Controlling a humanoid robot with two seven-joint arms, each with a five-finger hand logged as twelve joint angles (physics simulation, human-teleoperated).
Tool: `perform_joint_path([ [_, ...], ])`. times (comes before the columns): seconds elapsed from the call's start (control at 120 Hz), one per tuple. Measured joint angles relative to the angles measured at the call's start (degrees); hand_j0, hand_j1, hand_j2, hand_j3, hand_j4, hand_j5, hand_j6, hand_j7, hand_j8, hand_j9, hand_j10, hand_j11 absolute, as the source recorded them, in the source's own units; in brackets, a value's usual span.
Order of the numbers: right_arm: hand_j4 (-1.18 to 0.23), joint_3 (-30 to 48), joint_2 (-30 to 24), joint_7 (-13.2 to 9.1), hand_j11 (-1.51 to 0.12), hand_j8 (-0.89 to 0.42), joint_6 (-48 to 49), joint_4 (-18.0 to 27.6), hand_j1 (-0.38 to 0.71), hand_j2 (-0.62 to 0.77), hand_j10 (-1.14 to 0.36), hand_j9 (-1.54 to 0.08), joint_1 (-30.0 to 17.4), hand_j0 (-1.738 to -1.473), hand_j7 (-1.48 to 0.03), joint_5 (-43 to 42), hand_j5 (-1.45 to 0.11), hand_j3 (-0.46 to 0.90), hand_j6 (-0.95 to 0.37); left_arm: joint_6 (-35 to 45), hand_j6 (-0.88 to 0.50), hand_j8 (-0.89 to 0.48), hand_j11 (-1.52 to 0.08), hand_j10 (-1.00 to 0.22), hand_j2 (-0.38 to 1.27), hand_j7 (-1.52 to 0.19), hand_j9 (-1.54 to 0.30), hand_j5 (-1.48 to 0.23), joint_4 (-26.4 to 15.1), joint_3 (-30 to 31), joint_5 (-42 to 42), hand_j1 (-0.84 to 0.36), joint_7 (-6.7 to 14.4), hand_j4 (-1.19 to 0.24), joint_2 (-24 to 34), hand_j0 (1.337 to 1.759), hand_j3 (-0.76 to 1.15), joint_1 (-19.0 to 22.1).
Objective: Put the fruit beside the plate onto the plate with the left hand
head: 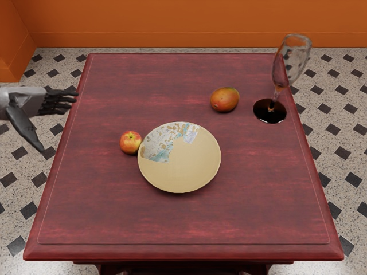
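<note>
A small red and yellow apple rests on the dark red table, touching or nearly touching the left rim of a round beige plate. The plate has a patchy blue and white pattern on its upper left part and holds nothing. My left hand hovers beyond the table's left edge, well up and to the left of the apple. Its dark fingers are stretched out toward the right and hold nothing. No right arm shows.
A larger orange and green mango lies behind the plate to the right. A tall wine glass with a dark base stands upright near the right rear. An orange wall runs behind the table.
</note>
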Motion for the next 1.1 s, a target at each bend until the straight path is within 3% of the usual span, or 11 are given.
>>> perform_joint_path([
  [0.217,-0.02,0.0,0.0,0.0,-0.03,-0.02,0.1,-0.1,-0.32,0.00,-0.02,-0.03,0.0,-1.658,-0.03,0.0,-0.03,0.00,-0.02,0.0,0.00,0.00,0.00,0.00,0.00,0.00,0.00,0.00,-0.1,-0.9,0.3,0.35,-0.1,0.00,-0.5,1.658,0.00,0.0],
  [0.3,-0.02,0.0,0.0,0.0,-0.03,-0.02,0.1,-0.1,-0.32,0.00,-0.02,-0.03,0.0,-1.658,-0.03,0.0,-0.03,0.00,-0.02,0.0,0.00,0.00,0.00,0.00,0.00,0.00,0.00,0.00,0.0,-1.1,0.7,0.35,2.6,0.00,-1.3,1.658,0.00,-1.8],
  [0.383,-0.02,0.0,0.0,0.0,-0.03,-0.02,0.1,-0.1,-0.32,0.00,-0.02,-0.03,0.0,-1.658,-0.03,0.0,-0.03,0.00,-0.02,0.0,0.00,0.00,0.00,0.00,0.00,0.00,0.00,0.00,-0.1,0.1,2.1,0.35,4.8,0.00,-11.2,1.658,0.00,-13.3],
  [0.475,-0.02,0.0,0.0,0.0,-0.03,-0.02,0.1,-0.1,-0.32,0.00,-0.02,-0.03,0.0,-1.658,-0.03,0.0,-0.03,0.00,-0.02,0.0,0.00,0.00,0.00,0.00,0.00,0.00,0.00,0.00,-0.1,10.5,2.2,0.35,5.7,0.00,-25.9,1.658,0.00,-28.8],
  [0.567,-0.02,0.0,0.0,0.0,-0.03,-0.02,0.1,-0.1,-0.32,0.00,-0.02,-0.03,0.0,-1.658,-0.03,0.0,-0.03,0.00,-0.02,0.0,-0.02,-0.02,-0.02,-0.02,0.00,-0.02,-0.02,-0.02,-0.5,26.1,-4.1,0.33,6.0,-0.02,-42.3,1.658,0.00,-30.6],
  [0.633,-0.02,0.0,0.0,0.0,-0.03,-0.02,0.1,-0.1,-0.32,0.00,-0.02,-0.03,0.0,-1.658,-0.03,0.0,-0.03,0.00,-0.02,0.0,-0.02,-0.02,-0.02,-0.02,0.00,-0.02,-0.02,-0.02,-7.3,30.1,-9.2,0.33,6.7,-0.02,-44.2,1.658,0.00,-36.9],
  [0.717,-0.02,0.0,0.0,0.0,-0.03,-0.02,0.1,-0.1,-0.32,0.00,-0.02,-0.03,0.0,-1.658,-0.03,0.0,-0.03,0.00,-0.02,1.0,-0.01,-0.01,-0.01,-0.01,0.00,-0.01,-0.01,-0.01,-17.1,27.3,-14.4,0.34,14.2,-0.01,-44.3,1.658,0.00,-42.4],
  [0.842,-0.02,0.0,0.0,0.0,-0.03,-0.02,0.1,-0.1,-0.32,0.00,-0.02,-0.03,0.0,-1.658,-0.03,0.0,-0.03,0.00,-0.02,17.5,-0.01,-0.01,-0.01,-0.01,0.00,-0.01,-0.01,-0.01,-26.4,21.1,-27.5,0.34,34.0,-0.01,-44.3,1.658,0.00,-38.8],
  [0.9,-0.02,0.0,0.0,0.0,-0.03,-0.02,0.1,-0.1,-0.32,0.00,-0.02,-0.03,0.0,-1.658,-0.03,0.0,-0.03,0.00,-0.02,24.1,0.00,0.00,-0.01,0.00,0.00,-0.01,-0.01,-0.01,-27.9,18.3,-31.7,0.34,40.9,0.00,-44.3,1.658,0.00,-36.2],
  [0.983,-0.02,0.0,0.0,0.0,-0.03,-0.02,0.1,-0.1,-0.32,0.00,-0.02,-0.03,0.0,-1.658,-0.03,0.0,-0.03,0.00,-0.02,29.0,0.00,0.00,0.00,0.00,0.00,0.00,0.00,0.00,-28.6,14.9,-34.4,0.35,45.9,0.00,-44.3,1.658,0.00,-33.0],
  [1.1,-0.02,0.0,0.0,0.0,-0.03,-0.02,0.1,-0.1,-0.32,0.00,-0.02,-0.03,0.0,-1.658,-0.03,0.0,-0.03,0.00,-0.02,40.4,0.00,0.00,0.00,0.00,0.00,0.00,0.00,0.00,-28.6,9.9,-32.9,0.35,48.6,0.00,-44.3,1.658,0.00,-30.7],
])
